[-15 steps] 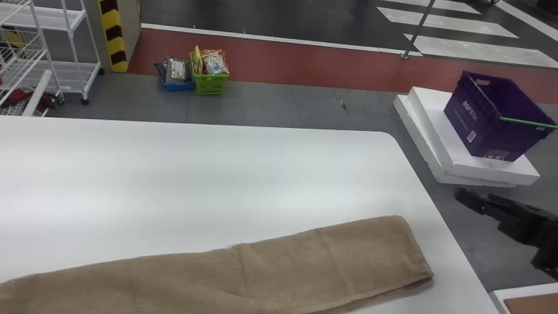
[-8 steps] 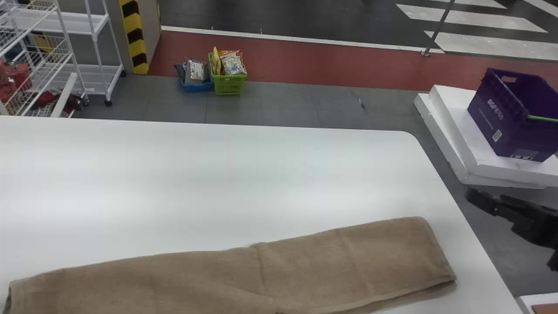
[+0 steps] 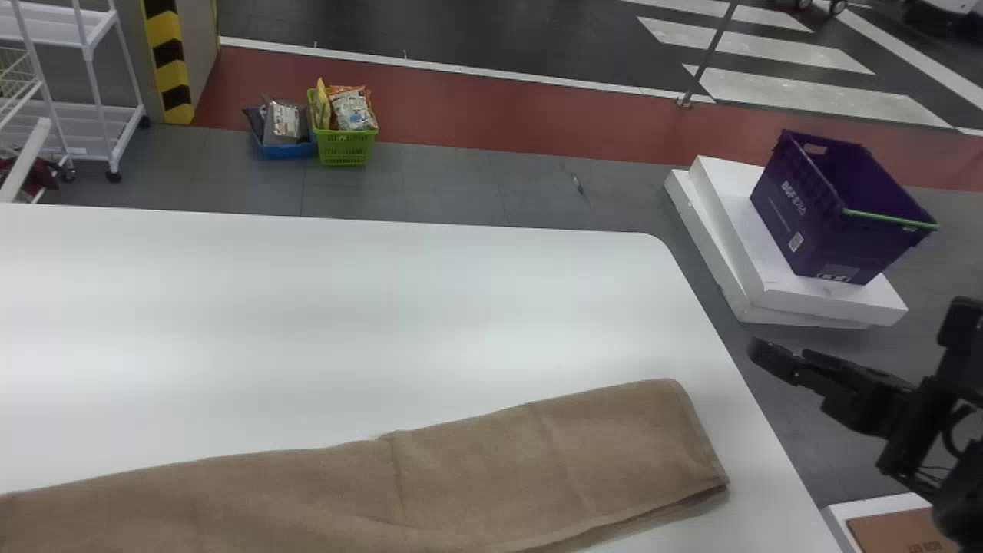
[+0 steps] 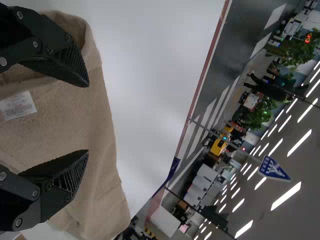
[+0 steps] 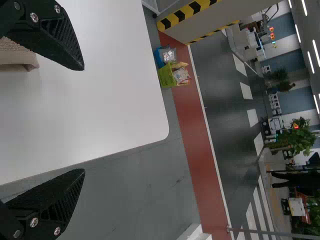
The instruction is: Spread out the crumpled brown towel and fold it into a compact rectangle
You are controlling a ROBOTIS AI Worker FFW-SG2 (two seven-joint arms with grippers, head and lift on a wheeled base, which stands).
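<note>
Brown towel [image 3: 537, 461]: lay in a long strip on the counter [image 3: 307, 330]; whole head view scene had shifted left since the earlier frame. Left pincer [image 4: 88, 118]: stood open over towel. Right pincer [image 3: 780, 355]: parted, beyond counter's right edge. White label [image 4: 17, 105]: bore print. Purple crate [image 3: 806, 223]: bore lettering.

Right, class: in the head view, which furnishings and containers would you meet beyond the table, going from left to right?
White shelving rack, striped pillar, blue basket, green basket, purple crate.
</note>
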